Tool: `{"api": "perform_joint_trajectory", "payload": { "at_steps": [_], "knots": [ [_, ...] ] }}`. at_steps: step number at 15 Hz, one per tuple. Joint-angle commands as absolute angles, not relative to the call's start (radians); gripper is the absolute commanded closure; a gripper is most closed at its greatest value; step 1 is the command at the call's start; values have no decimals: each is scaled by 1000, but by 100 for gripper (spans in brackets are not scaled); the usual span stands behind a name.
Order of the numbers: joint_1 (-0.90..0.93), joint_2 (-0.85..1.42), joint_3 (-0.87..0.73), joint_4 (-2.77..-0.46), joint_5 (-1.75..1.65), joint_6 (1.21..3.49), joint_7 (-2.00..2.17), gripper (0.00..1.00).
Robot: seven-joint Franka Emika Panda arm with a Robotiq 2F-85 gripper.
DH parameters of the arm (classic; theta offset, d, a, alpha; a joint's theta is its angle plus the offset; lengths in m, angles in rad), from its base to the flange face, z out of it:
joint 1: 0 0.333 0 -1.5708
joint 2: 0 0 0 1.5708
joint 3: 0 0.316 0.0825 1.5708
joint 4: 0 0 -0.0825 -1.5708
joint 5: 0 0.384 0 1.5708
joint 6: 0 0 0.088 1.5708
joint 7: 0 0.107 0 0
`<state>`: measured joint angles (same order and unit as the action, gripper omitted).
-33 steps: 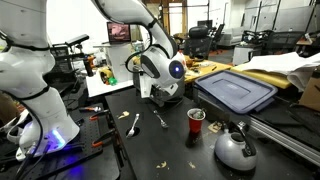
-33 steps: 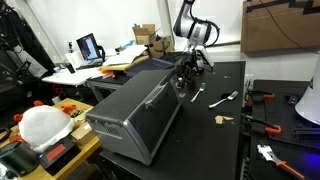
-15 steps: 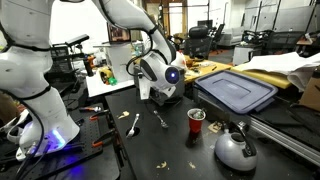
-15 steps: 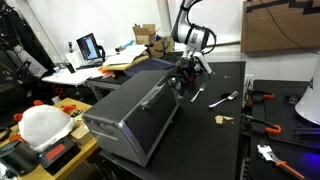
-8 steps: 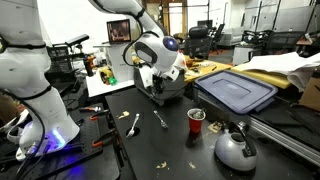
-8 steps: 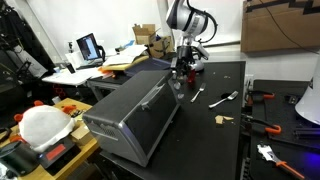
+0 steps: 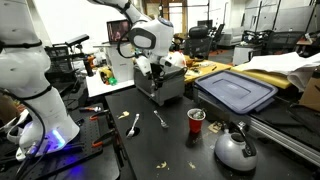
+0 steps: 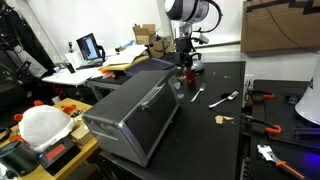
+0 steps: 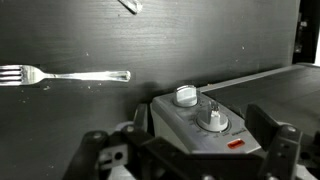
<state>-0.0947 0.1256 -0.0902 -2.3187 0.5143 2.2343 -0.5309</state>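
Your pincer (image 7: 153,68) has risen and spread wide, pinching nothing; the grey box-shaped appliance with two white knobs (image 9: 200,128) sits released just beneath it, silver metal fork (image 9: 62,75) off to one side.

White arm (image 7: 148,38) bent over, wrist (image 8: 186,42) pointing down at a tilt, jaws spread wide apart.
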Motion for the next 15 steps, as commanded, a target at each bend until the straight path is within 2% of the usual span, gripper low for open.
{"api": "perform_joint_trajectory", "payload": {
  "at_steps": [1,15],
  "knots": [
    [-88,109,-59,-2337,447,2233,-462,0],
    [-56,184,-34,-2327,302,2393,-90,0]
  ]
}}
